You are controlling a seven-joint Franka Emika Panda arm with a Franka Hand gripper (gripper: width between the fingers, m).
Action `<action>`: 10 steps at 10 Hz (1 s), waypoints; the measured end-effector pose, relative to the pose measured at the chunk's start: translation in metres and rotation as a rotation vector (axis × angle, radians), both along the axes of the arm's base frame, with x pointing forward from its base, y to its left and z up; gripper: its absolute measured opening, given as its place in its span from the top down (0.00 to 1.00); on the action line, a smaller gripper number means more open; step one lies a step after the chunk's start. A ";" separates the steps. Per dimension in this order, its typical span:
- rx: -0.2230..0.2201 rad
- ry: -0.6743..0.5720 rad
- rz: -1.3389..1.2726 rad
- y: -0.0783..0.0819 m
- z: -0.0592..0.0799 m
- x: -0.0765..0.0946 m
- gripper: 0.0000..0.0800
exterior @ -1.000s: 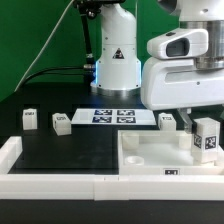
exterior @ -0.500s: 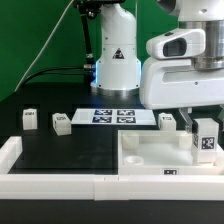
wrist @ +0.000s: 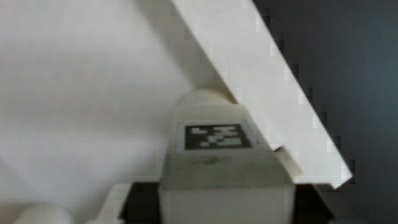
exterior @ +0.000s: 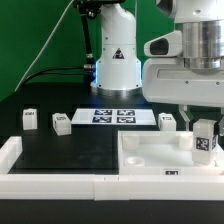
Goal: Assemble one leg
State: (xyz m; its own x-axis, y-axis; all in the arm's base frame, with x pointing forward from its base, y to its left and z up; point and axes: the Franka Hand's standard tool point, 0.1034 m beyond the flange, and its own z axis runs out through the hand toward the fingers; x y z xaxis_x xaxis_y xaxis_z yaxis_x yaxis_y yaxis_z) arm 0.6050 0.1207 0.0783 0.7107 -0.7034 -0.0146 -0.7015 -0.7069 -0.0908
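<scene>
My gripper (exterior: 205, 128) is shut on a leg (exterior: 205, 141), a small white block with a black-and-white tag. It holds the leg upright just above the corner of the large white tray-like piece (exterior: 140, 158) at the exterior view's right. In the wrist view the leg (wrist: 217, 140) sits between my dark fingers (wrist: 148, 205), right beside the tray's raised rim (wrist: 249, 70). Three other legs stand on the black table: one (exterior: 29, 119) at the exterior view's left, one (exterior: 62, 123) beside it, one (exterior: 167, 120) behind the tray.
The marker board (exterior: 115, 116) lies behind the middle of the table in front of the arm's base (exterior: 115, 65). A low white wall (exterior: 50, 183) runs along the front edge and up the exterior view's left side.
The gripper has stayed in place with the leg, above the tray's corner. The wrist housing has turned. The other legs have not moved.
</scene>
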 end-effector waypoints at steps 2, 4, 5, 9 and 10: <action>0.008 0.018 -0.280 0.000 -0.001 0.000 0.64; 0.027 0.032 -0.452 0.000 -0.001 0.000 0.64; 0.034 0.038 -0.520 0.000 -0.001 0.000 0.64; 0.026 0.027 -0.374 0.000 -0.001 0.000 0.38; 0.019 0.017 -0.238 -0.001 0.000 0.001 0.23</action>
